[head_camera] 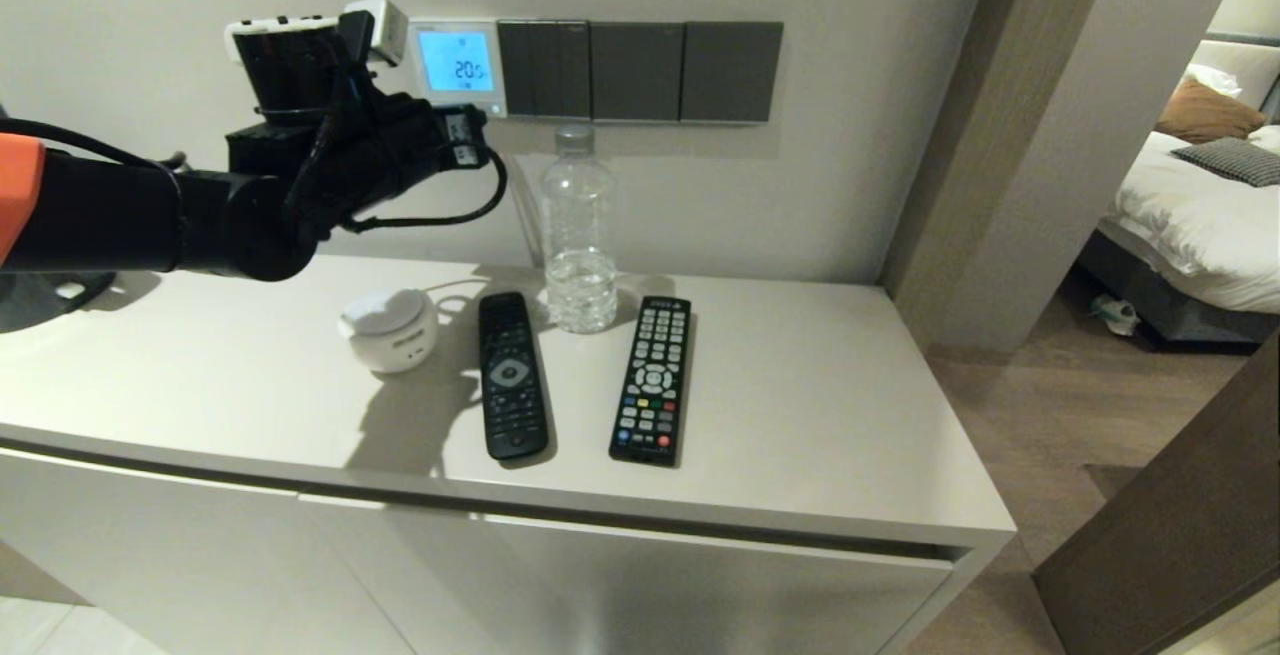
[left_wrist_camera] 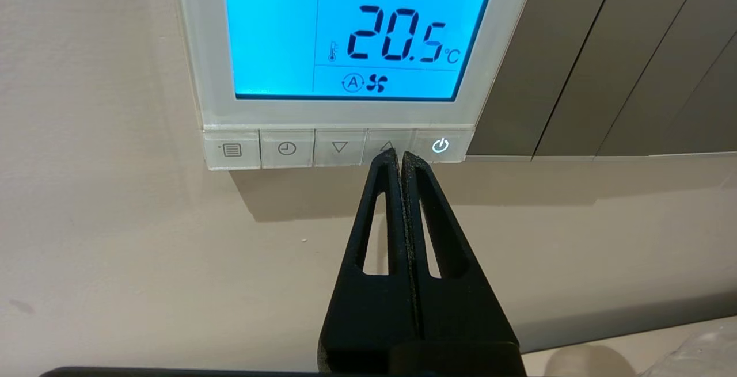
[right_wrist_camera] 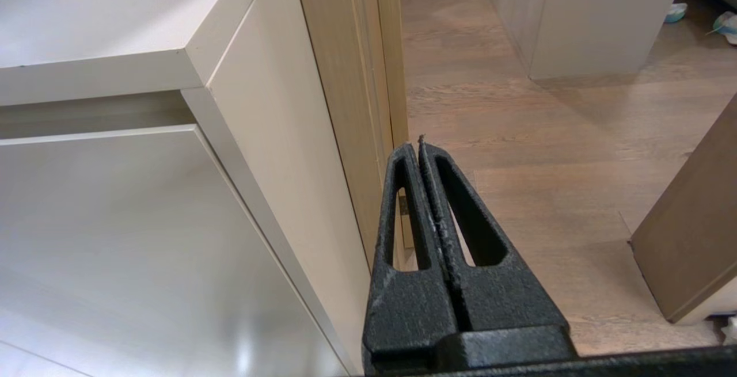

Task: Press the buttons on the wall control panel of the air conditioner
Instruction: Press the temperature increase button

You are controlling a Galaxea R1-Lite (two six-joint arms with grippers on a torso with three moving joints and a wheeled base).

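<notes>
The white wall control panel (head_camera: 420, 65) hangs on the wall, its light-blue screen (left_wrist_camera: 345, 31) reading 20.5 °C. A row of small pale buttons (left_wrist_camera: 287, 148) runs along its bottom strip, and the power key (left_wrist_camera: 440, 146) glows. My left gripper (left_wrist_camera: 399, 154) is shut and empty. Its tips lie over the lower edge of the up-arrow button (left_wrist_camera: 380, 141), at the boundary with the power key. In the head view the left gripper (head_camera: 478, 140) is raised at the panel's bottom edge. My right gripper (right_wrist_camera: 416, 145) is shut and empty, parked low beside the cabinet's side.
Dark grey switch plates (head_camera: 640, 70) sit right of the panel. On the cabinet top (head_camera: 820, 395) below stand a clear water bottle (head_camera: 578, 235), two black remotes (head_camera: 512, 375) (head_camera: 652, 380) and a small white round device (head_camera: 390, 330). A doorway to a bedroom opens at the right.
</notes>
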